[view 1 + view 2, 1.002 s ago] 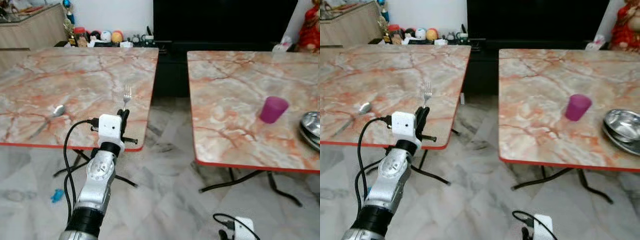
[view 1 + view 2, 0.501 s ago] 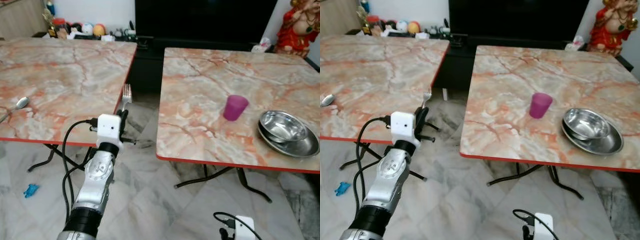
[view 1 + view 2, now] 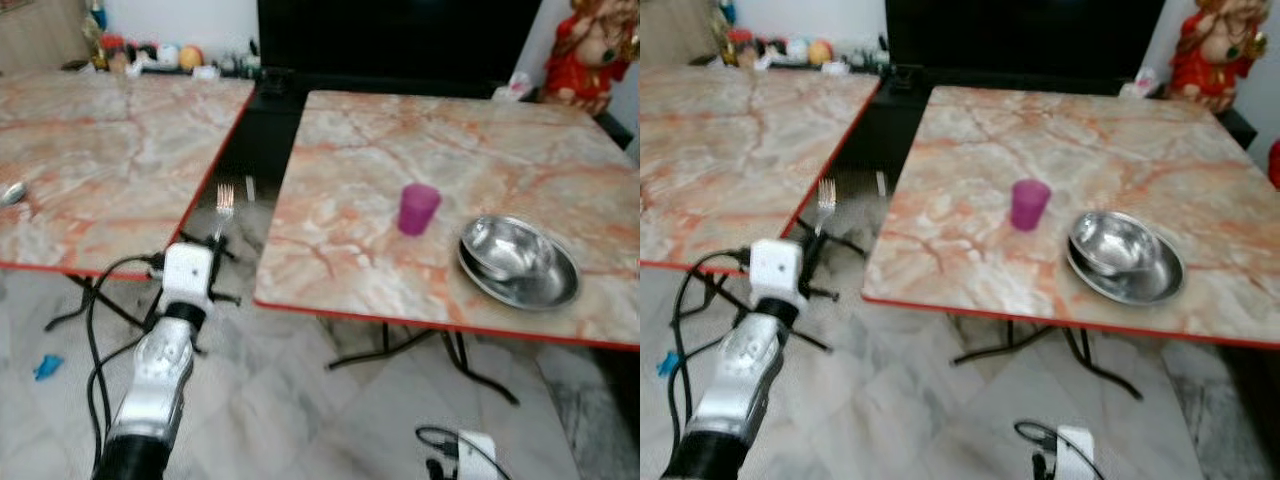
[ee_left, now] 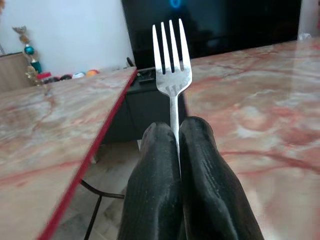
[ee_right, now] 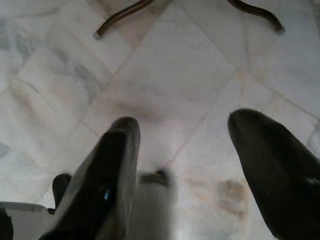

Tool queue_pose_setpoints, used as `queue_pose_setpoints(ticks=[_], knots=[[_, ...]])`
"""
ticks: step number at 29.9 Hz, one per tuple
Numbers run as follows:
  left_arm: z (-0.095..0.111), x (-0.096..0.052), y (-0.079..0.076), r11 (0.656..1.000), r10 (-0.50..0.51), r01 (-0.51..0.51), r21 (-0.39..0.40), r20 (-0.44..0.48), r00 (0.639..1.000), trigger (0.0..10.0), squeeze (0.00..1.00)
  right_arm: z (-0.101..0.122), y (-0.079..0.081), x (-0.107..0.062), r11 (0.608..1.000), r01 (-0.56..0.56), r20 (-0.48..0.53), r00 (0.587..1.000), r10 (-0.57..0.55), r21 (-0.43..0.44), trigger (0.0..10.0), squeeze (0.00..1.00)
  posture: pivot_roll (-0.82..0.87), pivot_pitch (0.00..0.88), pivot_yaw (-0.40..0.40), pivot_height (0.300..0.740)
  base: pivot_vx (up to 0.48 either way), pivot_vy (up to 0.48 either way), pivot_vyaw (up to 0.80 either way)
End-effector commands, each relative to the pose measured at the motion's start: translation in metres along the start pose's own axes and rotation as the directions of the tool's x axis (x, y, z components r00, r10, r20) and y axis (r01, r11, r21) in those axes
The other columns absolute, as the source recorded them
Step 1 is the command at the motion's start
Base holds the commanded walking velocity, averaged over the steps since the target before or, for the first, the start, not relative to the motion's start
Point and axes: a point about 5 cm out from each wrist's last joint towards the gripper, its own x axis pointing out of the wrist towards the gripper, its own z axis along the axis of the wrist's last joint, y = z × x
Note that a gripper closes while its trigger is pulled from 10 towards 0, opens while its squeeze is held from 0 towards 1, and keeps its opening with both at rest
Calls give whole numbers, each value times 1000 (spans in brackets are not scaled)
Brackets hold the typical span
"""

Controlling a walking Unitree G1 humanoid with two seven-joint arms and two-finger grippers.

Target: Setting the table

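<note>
Left eye view: camera swung right — purple plastic cup (image 3: 417, 208) nearer centre.
Left gripper (image 4: 178, 131): still pinching upright silver fork (image 4: 171, 65).
Right gripper (image 5: 182, 165): spread, over floor.

Two square tables stand side by side with a gap between them, the left table (image 3: 90, 170) and the right table (image 3: 450, 150). Both have orange-veined marble tops, red edges and black metal legs. The floor (image 3: 300, 420) is pale marble tiles. Behind the tables is a large black screen (image 3: 400, 40) on a white wall (image 3: 170, 20). A red statue (image 3: 590, 55) stands in the far right corner.
</note>
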Motion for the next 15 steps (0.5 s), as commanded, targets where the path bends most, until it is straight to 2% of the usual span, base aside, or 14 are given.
queue_pose_setpoints(ticks=[1,8,15], knots=[[4,2,-9,1000,-23,23,-7,18,1000,10000,0,-3,-8,-1,1000,19,-11,1000,-19,-2,10000,0,15,0,-17,740,0,-356,0],[6,5,-17,999,-41,42,-23,29,999,10000,0,-4,-7,-2,1000,22,-12,1000,-22,-1,10000,0,9,0,-12,740,0,-360,0],[7,4,-18,999,-44,45,-25,30,999,10000,0,-5,-7,-2,1000,24,-14,1000,-24,1,10000,0,10,0,-12,740,0,-359,0]])
